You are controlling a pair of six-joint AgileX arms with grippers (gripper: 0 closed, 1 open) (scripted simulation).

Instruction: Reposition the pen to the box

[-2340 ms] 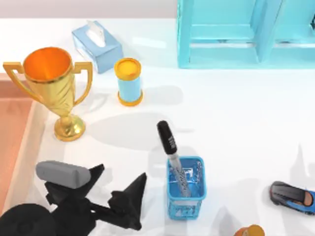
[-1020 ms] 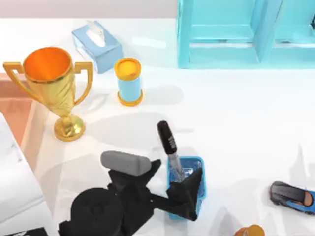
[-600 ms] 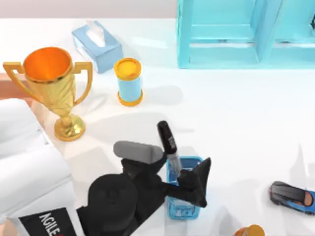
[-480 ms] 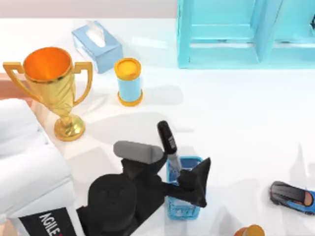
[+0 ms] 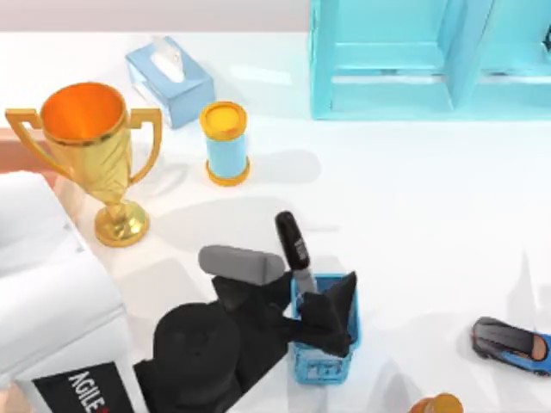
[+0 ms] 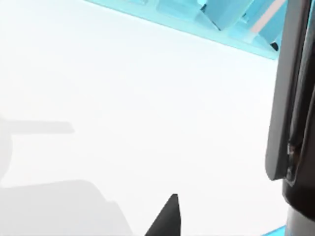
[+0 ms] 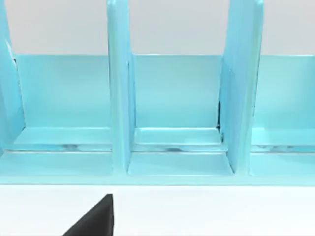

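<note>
The pen (image 5: 293, 245) stands tilted in a small blue mesh holder (image 5: 325, 357), its black cap up and its silver barrel inside. My left gripper (image 5: 303, 305) is at the holder's rim. Its fingers are on either side of the barrel, still open with a narrow gap. In the left wrist view the pen's cap (image 6: 290, 98) is close by and one dark fingertip (image 6: 167, 219) shows. A strip of the box (image 5: 17, 153) shows at the left edge, mostly hidden by my left arm. My right arm is parked, and part of its gripper (image 7: 93, 221) shows.
A gold trophy (image 5: 90, 146) stands at the left between the box and the holder. Behind it are a light-blue tissue box (image 5: 170, 77) and a blue can with a yellow lid (image 5: 225, 142). A turquoise shelf (image 5: 430, 60) fills the back right. A toy car (image 5: 512, 344) lies at the front right.
My left arm swung in from the front left to the holder. In the last half second its fingers have drawn closer together around the pen, which has not moved.
</note>
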